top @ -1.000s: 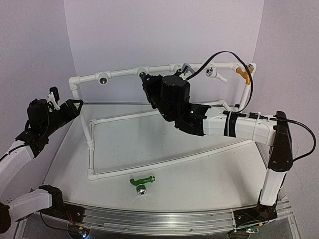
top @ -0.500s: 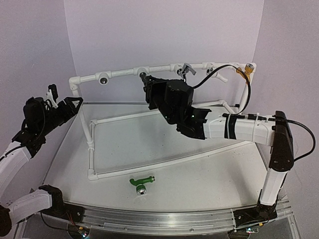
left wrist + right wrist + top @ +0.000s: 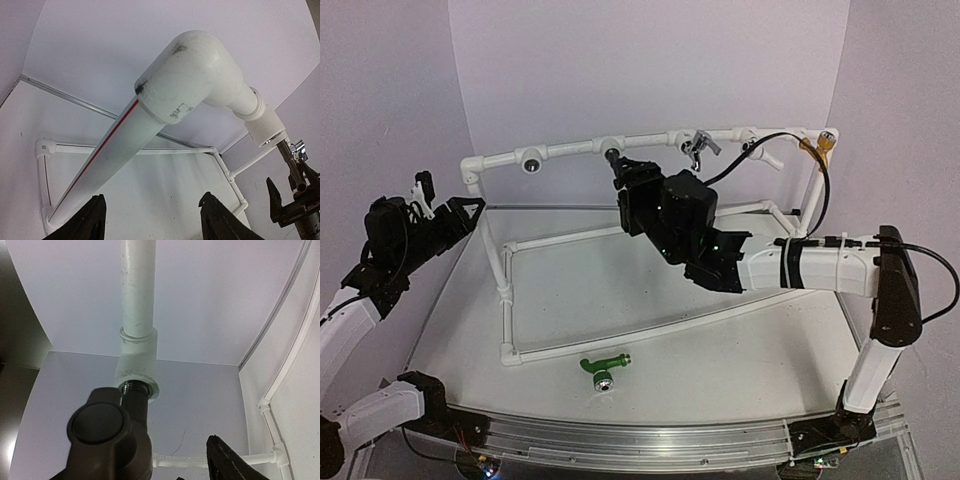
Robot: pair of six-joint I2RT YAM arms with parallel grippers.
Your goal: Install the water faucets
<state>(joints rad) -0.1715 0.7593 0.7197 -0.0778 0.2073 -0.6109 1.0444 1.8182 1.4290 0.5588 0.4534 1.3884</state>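
The dark tap (image 3: 107, 435) sits threaded into the pipe fitting (image 3: 136, 371); the green tap (image 3: 603, 364) lies on the worktop (image 3: 720, 370).
The right end effector (image 3: 628, 172) stands open at the dark tap; the left end effector (image 3: 155, 222) is open under the pipe elbow (image 3: 200, 70).

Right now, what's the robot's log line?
dark faucet: in pipe fitting | right gripper: open | left gripper: open | green faucet: on table

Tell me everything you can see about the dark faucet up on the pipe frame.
The dark faucet is brown-black and plastic-looking, with a rounded cap on a stubby body. Its grey threaded end sits screwed into the white tee fitting, a few threads showing. The right gripper is close by, but its visible finger stands clear of the faucet.
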